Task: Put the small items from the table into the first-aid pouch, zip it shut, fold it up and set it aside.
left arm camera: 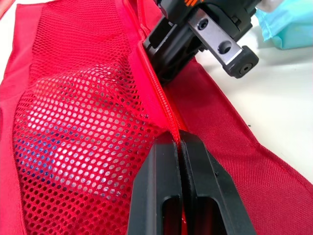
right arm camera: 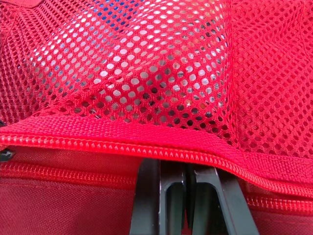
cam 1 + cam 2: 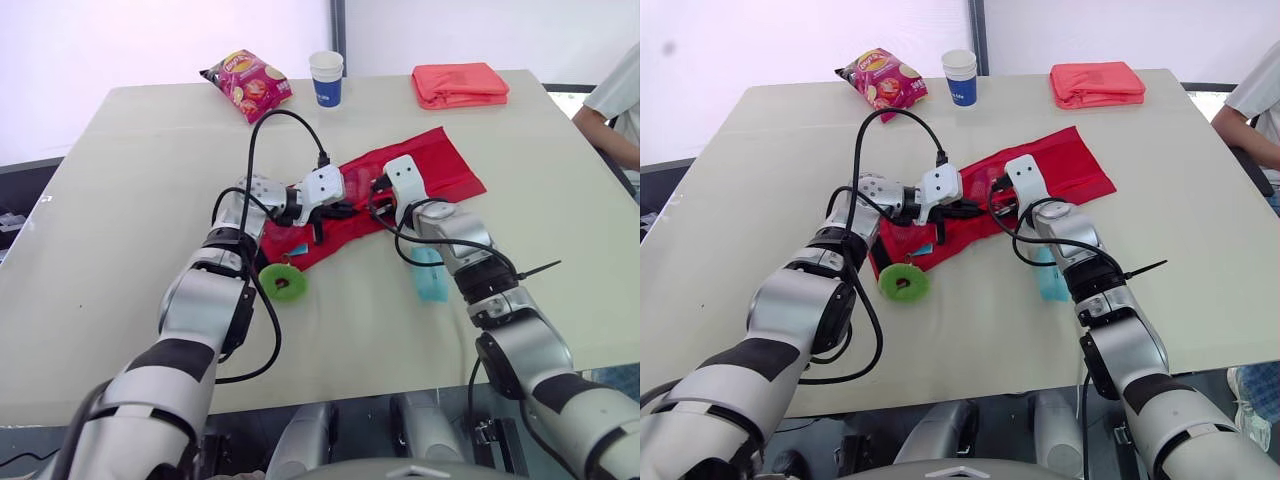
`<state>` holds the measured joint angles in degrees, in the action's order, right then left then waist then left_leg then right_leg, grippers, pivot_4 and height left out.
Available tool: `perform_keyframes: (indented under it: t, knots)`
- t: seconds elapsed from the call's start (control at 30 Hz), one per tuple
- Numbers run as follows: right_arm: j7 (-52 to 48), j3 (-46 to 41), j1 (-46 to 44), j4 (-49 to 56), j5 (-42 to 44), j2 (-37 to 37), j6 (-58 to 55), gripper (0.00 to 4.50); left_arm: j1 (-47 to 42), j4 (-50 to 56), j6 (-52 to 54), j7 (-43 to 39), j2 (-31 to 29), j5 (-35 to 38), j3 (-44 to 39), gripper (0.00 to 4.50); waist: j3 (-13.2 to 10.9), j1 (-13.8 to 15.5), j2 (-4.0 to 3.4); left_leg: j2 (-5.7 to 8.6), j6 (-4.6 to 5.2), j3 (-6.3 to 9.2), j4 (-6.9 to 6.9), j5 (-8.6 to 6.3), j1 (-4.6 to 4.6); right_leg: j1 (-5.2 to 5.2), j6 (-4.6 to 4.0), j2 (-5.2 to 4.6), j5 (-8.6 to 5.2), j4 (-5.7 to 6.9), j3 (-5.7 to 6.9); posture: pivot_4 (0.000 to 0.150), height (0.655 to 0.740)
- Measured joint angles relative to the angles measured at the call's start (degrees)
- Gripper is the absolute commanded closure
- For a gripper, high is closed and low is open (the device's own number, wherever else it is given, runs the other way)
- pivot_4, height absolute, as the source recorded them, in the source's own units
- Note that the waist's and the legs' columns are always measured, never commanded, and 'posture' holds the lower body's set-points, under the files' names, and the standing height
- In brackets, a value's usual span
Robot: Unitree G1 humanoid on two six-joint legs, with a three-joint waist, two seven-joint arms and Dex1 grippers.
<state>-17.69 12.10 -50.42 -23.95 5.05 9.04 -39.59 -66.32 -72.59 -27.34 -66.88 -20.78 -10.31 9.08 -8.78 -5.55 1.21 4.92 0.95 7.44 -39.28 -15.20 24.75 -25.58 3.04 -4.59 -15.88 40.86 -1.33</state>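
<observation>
Left wrist view, left tool (image 1: 177, 137) pinching pouch zipper (image 1: 157, 90)

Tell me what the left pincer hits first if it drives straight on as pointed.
Shut on the pouch zipper, the left pincer would run along it and probably meet the right pincer first; depth is hard to judge.

Looked like an office or lab test room. Big plain beige table (image 3: 110, 220) across the middle of the frame, bare white wall (image 3: 120, 40) behind it, dark upright post (image 3: 338, 25) top centre. Snack bag (image 3: 247, 84) and paper cup (image 3: 326, 78) sat upper middle, on the table's far edge. A seated person's arm (image 3: 612, 115) showed at the right edge.
</observation>
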Motion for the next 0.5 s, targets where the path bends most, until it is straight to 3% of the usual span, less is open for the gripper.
perform_keyframes:
  t: [0.03,0.13,0.3,0.43,0.5]
  knots:
    - [-1.6,0.5,1.1,2.4,0.2,0.9,-0.6,4.44,0.2,0.0,-0.5,0.0,-0.4,-0.4,0.3,4.50,0.0,-0.1,0.00,0.00,0.00,0.00,-0.01,0.00,0.00,0.00,0.00,0.00,0.00,0.00,-0.01,0.150,0.7400]
    - [-7.6,1.1,7.4,16.0,2.8,5.7,-3.9,3.68,0.3,0.0,-2.7,0.4,-1.0,-1.8,1.5,4.50,0.0,0.2,0.00,0.02,0.00,0.10,-0.03,0.00,0.04,0.01,0.00,0.00,0.00,-0.02,0.07,0.150,0.7400]
    - [-17.3,-5.2,20.9,47.7,12.5,18.2,-9.4,1.40,0.0,-0.2,-10.5,0.8,-4.8,-6.6,5.7,4.50,0.0,0.3,0.00,0.04,0.01,0.13,0.02,-0.01,0.02,0.01,0.00,0.03,0.00,-0.03,0.07,0.150,0.7400]
    - [-20.2,-14.7,26.0,62.2,20.0,24.8,-13.9,0.02,-0.6,-0.8,-13.0,2.5,-6.8,-8.3,6.7,4.50,0.0,0.6,0.01,0.11,0.02,0.28,0.02,-0.02,-0.06,0.04,0.00,0.04,0.00,0.00,0.13,0.150,0.7400]
    - [-21.2,-22.7,29.3,70.5,25.3,29.4,-17.7,0.02,-0.9,-1.7,-13.2,2.8,-8.4,-8.2,6.2,4.50,0.0,0.8,0.01,0.12,0.02,0.25,0.01,-0.02,-0.07,0.06,0.00,0.05,0.00,-0.01,0.12,0.150,0.7400]
